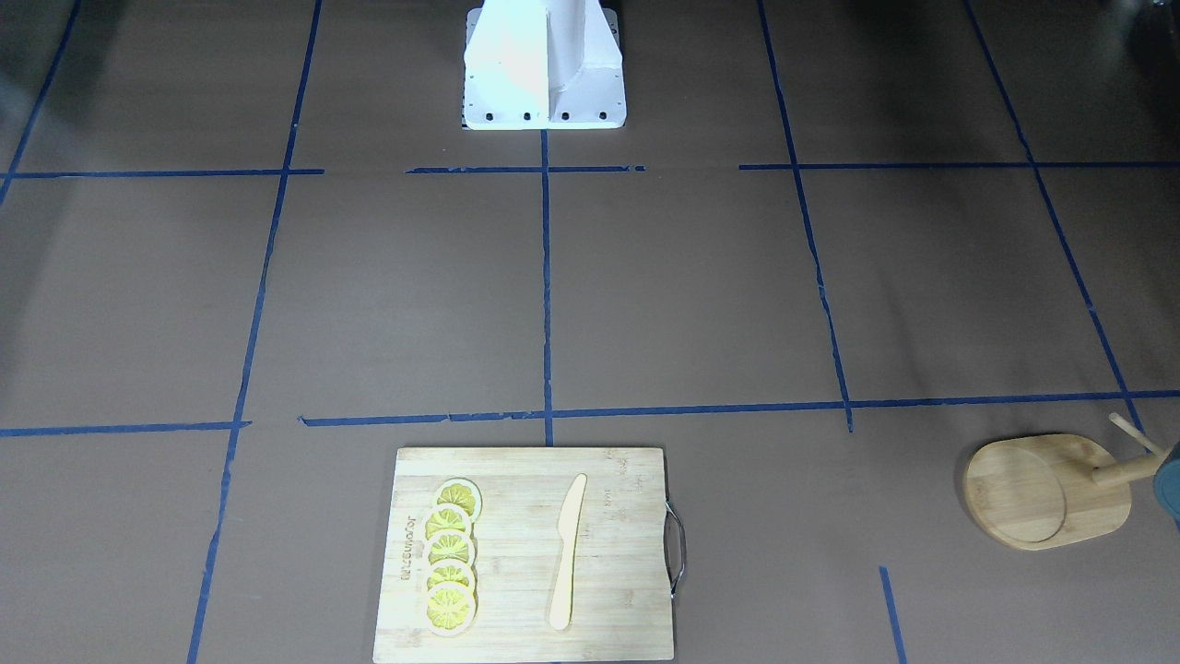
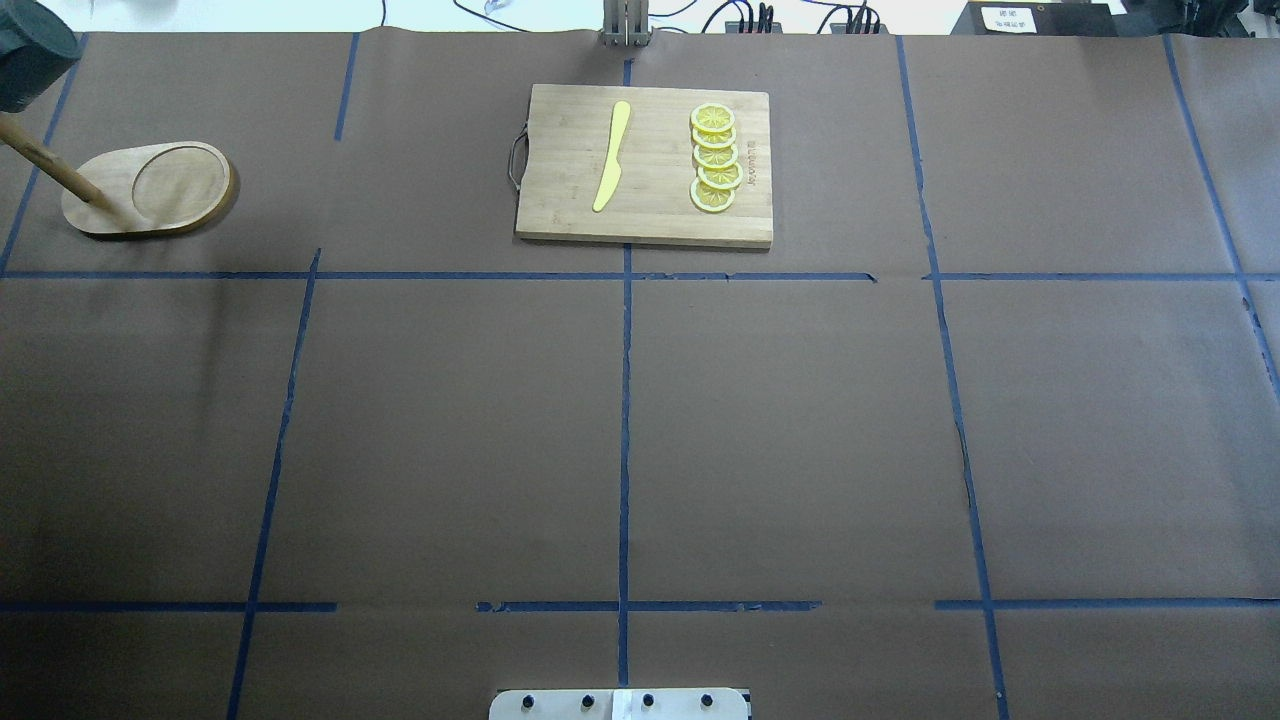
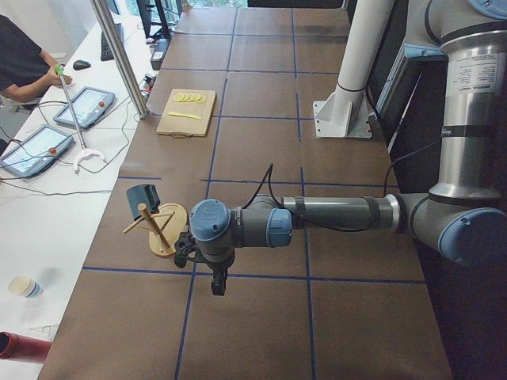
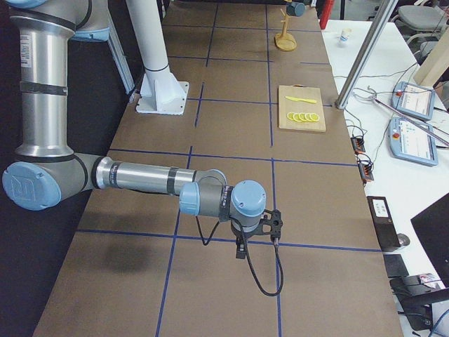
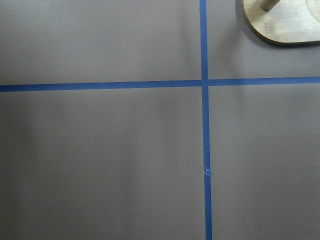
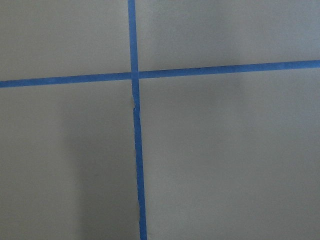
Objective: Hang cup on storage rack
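1. Front-facing: storage rack [image 1: 1032, 498] at far right, cup [image 1: 1171, 484] cut off by the frame edge at the top of the post [image 1: 1120, 475].
2. Overhead: post slanting toward the far-left corner, cup at its tip.
3. Exterior left: left gripper [image 3: 184, 250] just beside the storage rack, on the nearer arm. Cup seemingly hung already. Impossible to tell whether parted or closed.
4. Exterior right: right gripper [image 4: 273, 223] well apart from the storage rack, opening likewise unreadable.

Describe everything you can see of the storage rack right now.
The storage rack is light bamboo: a rounded oval base with a circular recess, and a post near one end carrying thin pegs. It stands base-flat on the table, at the robot's far left. The cup hangs from the post's upper part, seemingly on a peg; nothing else touches it.
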`<state>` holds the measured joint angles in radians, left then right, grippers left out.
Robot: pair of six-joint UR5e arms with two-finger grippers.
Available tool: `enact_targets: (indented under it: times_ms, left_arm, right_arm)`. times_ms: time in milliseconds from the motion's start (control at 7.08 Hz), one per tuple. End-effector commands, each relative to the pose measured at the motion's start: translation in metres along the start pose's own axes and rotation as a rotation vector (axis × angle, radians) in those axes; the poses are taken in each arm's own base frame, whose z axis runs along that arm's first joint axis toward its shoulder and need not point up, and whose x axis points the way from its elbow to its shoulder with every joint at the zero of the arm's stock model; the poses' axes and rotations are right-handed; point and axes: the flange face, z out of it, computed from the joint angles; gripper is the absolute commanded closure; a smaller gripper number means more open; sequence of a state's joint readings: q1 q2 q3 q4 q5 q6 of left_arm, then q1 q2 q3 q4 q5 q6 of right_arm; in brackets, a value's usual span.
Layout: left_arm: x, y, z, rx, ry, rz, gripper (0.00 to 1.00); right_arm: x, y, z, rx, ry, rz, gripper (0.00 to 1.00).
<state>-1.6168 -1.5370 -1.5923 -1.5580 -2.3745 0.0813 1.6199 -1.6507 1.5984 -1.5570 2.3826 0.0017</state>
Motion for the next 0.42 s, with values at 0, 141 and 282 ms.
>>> enact_targets:
  times_ms: [0,141,282]
  left_arm:
    - [-0.0004,0.0007,0.0005,-0.001,0.000,-0.001,0.00]
    - [0.0001,0.0005,0.0009,-0.001,0.000,0.001,0.00]
    - [0.0000,-0.0001,-0.0001,0.001,-0.001,0.001,0.00]
  right_arm:
    - [-0.0016,-0.0023,-0.0015,0.003,0.000,-0.002,0.00]
    - [-0.0028,-0.0032,-0.0026,0.005,-0.001,-0.001,0.00]
    - [-0.0028,-0.0032,-0.0026,0.005,-0.001,-0.001,0.00]
